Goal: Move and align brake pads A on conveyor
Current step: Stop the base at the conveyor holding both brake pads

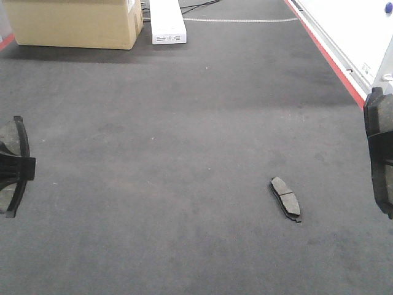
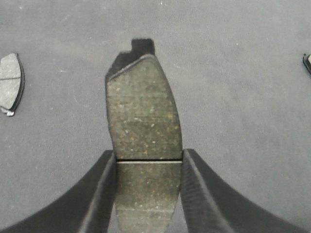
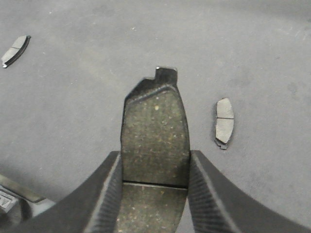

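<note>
On the dark conveyor (image 1: 184, 123) one brake pad A (image 1: 286, 198) lies flat, grey face up, right of centre. My left gripper (image 2: 148, 154) is shut on a second pad (image 2: 143, 111), which shows at the left edge of the front view (image 1: 12, 166). My right gripper (image 3: 154, 155) is shut on a third pad (image 3: 155, 131), seen at the right edge of the front view (image 1: 381, 150). Both held pads hang above the belt. The right wrist view has the lying pad (image 3: 224, 121) right of the jaws. Another pad (image 2: 10, 82) lies left of the left gripper.
A cardboard box (image 1: 73, 21) and a white box (image 1: 167, 21) stand at the belt's far end. The red edge stripe (image 1: 325, 52) runs along the right side, with a white surface (image 1: 350, 24) beyond it. A small pad shape (image 3: 14, 50) shows far left in the right wrist view.
</note>
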`<state>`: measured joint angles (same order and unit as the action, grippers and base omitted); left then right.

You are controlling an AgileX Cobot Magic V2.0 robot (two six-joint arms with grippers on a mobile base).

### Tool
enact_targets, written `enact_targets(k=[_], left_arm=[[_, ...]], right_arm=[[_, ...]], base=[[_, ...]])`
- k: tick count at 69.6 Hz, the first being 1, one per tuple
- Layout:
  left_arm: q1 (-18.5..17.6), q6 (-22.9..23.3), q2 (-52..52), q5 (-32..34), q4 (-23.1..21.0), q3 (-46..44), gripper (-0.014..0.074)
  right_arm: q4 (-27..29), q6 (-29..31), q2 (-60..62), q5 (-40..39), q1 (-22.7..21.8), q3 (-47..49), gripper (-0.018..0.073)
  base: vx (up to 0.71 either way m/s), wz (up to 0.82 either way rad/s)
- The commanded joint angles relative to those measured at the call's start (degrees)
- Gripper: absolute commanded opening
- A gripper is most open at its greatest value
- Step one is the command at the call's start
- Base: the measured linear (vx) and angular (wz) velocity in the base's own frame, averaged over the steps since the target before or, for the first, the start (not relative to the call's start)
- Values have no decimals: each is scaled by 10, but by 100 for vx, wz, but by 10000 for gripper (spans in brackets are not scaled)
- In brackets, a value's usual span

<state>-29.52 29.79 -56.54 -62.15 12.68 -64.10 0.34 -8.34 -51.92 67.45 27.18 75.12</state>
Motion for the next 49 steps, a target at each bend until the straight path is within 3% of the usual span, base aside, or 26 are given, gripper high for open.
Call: enact_targets(k=[1, 49], left_arm=[[-2, 5, 9, 39, 9, -14, -6], [-2, 5, 9, 39, 9, -14, -6]], right_arm=[[-3, 5, 2, -46, 0, 17, -4], [-3, 5, 2, -46, 0, 17, -4]], base=[[5, -1], [1, 0]])
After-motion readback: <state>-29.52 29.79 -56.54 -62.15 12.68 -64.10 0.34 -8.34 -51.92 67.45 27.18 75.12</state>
